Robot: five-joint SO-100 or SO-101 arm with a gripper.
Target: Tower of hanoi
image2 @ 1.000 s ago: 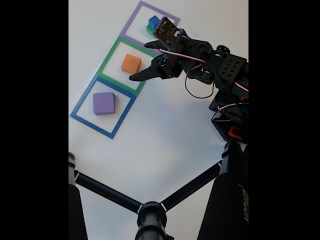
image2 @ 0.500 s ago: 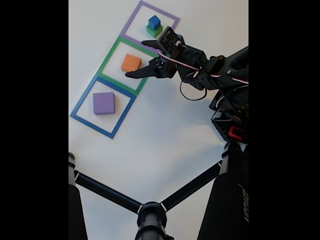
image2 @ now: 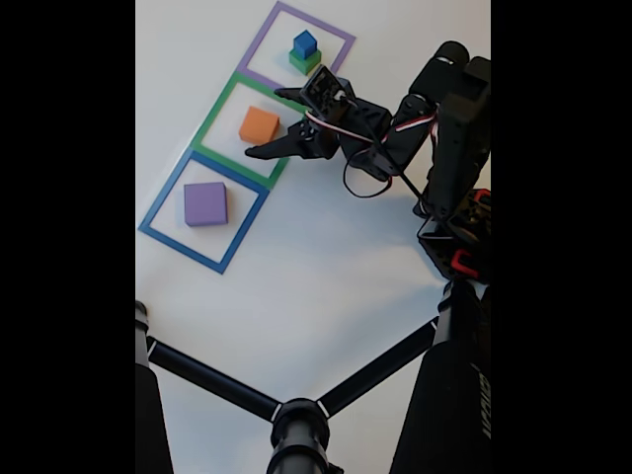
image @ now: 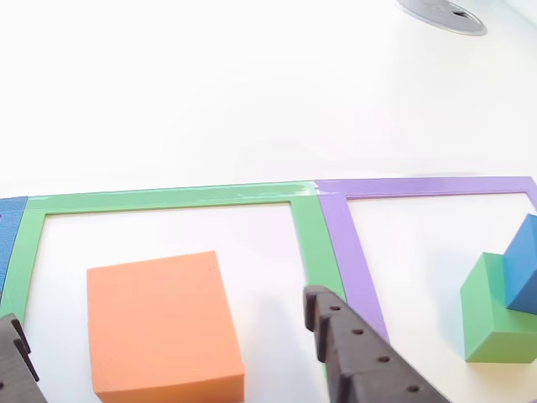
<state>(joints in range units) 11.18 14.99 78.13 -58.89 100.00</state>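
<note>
End effector point(image2: 269, 123), fingers spread and empty, poised just beside the orange block point(image2: 259, 124) in the green outline point(image2: 215, 111). Four blocks, one per colour — blue cube point(image2: 305, 42) atop green block point(image2: 301, 61) in the purple outline point(image2: 259, 42); purple block point(image2: 205, 203) alone in the blue outline point(image2: 158, 202) on the desk point(image2: 326, 276). Tower unbuilt — most moves apparently remain

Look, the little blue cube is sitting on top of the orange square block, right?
Not quite. The little blue cube sits on top of the green square block, inside the purple outline. The orange square block has nothing on it, as the fixed view shows.
</note>
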